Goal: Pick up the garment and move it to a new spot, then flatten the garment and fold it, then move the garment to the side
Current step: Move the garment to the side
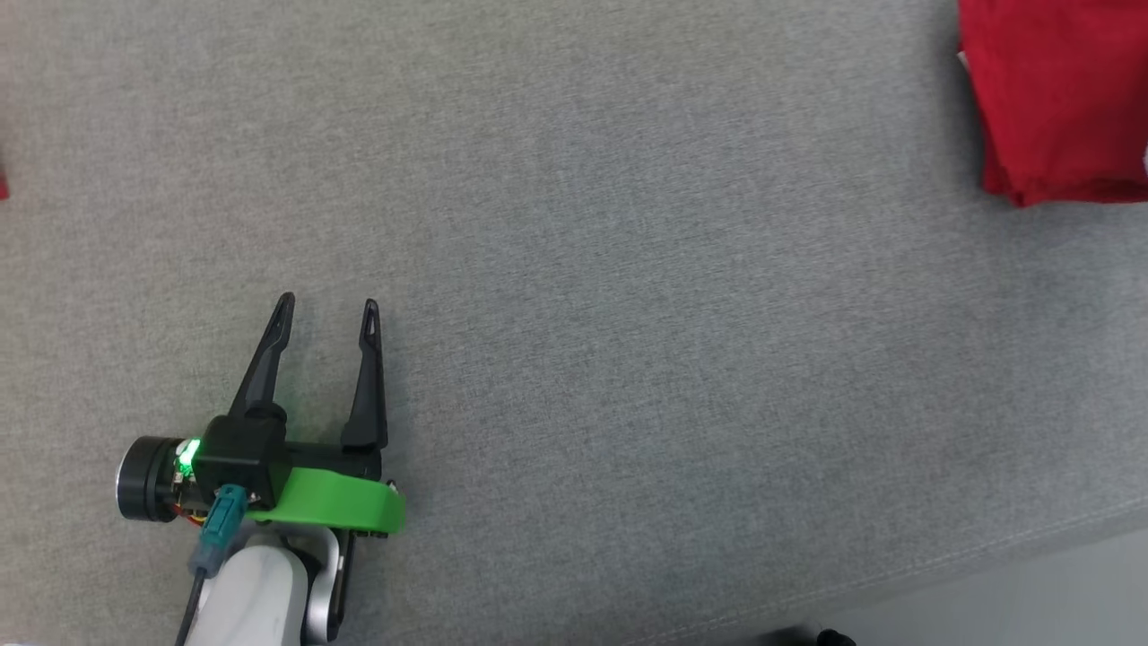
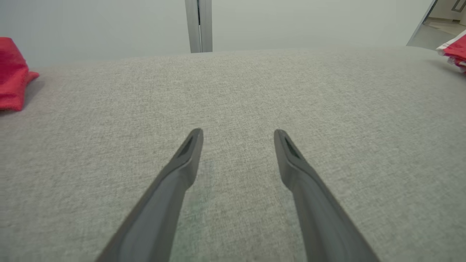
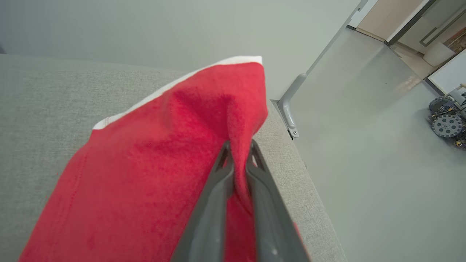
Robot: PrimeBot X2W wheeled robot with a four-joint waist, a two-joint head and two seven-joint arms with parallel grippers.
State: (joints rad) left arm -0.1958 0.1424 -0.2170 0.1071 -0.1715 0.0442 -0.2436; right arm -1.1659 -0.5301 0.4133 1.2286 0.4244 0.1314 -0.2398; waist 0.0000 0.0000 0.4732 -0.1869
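The garment is a folded red cloth with a white edge, lying at the far right of the grey padded surface; in the left wrist view the garment peeks in at the right edge. My right gripper is shut on a raised fold of the garment, close to the surface's right edge. My left gripper hovers open over bare fabric at the lower left, far from the garment. Between the left gripper's fingers there is nothing.
Another red cloth lies at the far left of the grey surface. The surface's front edge runs along the lower right, with pale floor beyond. A wheeled machine stands on the floor to the right.
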